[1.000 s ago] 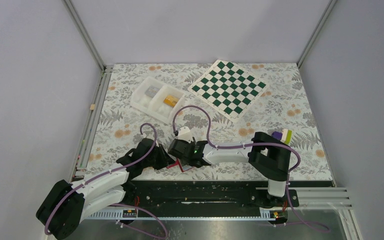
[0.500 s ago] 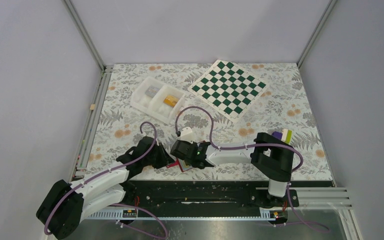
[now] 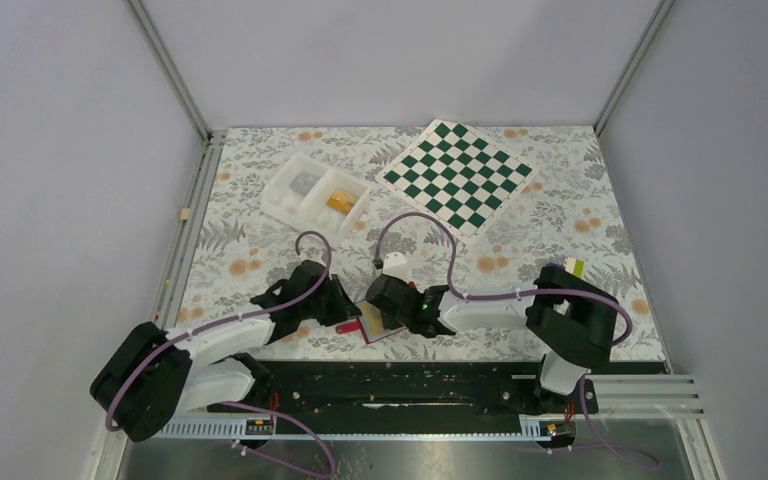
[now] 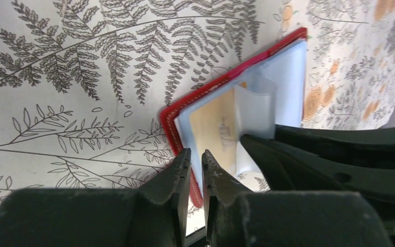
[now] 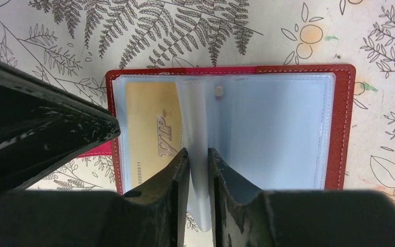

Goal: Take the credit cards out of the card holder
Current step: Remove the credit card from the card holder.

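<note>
The card holder [image 5: 342, 128], a red wallet, lies open on the floral mat near the front edge [image 3: 372, 331], pale blue sleeves up. An orange-yellow credit card [image 5: 146, 128] marked VIP sits in its left sleeve and also shows in the left wrist view [image 4: 213, 128]. My right gripper [image 5: 199, 151] is closing on a pale translucent sleeve page that stands up from the spine. My left gripper [image 4: 195, 153] is closed to a narrow gap on the wallet's red edge [image 4: 226, 80]. In the top view the two grippers, left [image 3: 348, 322] and right [image 3: 375, 315], meet over the wallet.
A white two-compartment tray [image 3: 290, 205] stands at the back left with an orange card [image 3: 340, 202] and a grey item [image 3: 303, 182] in it. A green-and-white chessboard [image 3: 457, 178] lies at the back. A purple-green block [image 3: 568, 268] sits by the right arm.
Both grippers have shifted a little to the right. The left arm now reaches further right, against the wallet's edge.
</note>
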{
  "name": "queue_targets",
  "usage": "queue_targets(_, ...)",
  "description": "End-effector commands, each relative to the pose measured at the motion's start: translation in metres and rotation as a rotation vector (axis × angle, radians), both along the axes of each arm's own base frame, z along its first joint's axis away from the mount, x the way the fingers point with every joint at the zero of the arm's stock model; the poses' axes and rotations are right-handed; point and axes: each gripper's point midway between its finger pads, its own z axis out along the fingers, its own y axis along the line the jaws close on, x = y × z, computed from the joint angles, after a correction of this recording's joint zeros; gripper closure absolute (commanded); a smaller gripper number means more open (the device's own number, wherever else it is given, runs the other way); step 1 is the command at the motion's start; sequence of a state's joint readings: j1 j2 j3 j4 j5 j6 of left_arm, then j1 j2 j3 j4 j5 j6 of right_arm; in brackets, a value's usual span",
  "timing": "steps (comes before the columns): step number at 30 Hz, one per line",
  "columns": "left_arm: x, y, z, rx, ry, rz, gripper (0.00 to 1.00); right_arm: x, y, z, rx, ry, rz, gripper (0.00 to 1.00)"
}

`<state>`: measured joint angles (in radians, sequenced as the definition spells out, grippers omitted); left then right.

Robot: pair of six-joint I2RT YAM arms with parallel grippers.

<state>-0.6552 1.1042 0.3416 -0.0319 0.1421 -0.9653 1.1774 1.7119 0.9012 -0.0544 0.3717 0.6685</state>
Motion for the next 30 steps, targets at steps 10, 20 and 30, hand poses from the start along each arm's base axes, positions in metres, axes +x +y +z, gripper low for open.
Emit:
queue_targets(10, 0.025, -0.036, 0.029, -0.075, -0.086, -0.051, 0.86, 0.001, 0.012, 0.033, 0.275, 0.037, 0.011, 0.73)
queue_targets(20, 0.024, -0.035, 0.017, 0.002, -0.059, -0.044, 0.87, 0.004, 0.003, 0.027, 0.303, 0.061, -0.023, 0.77)
queue_targets(30, 0.022, -0.036, 0.054, -0.048, -0.122, -0.023, 0.86, 0.005, -0.004, 0.028, 0.330, 0.059, -0.046, 0.81)
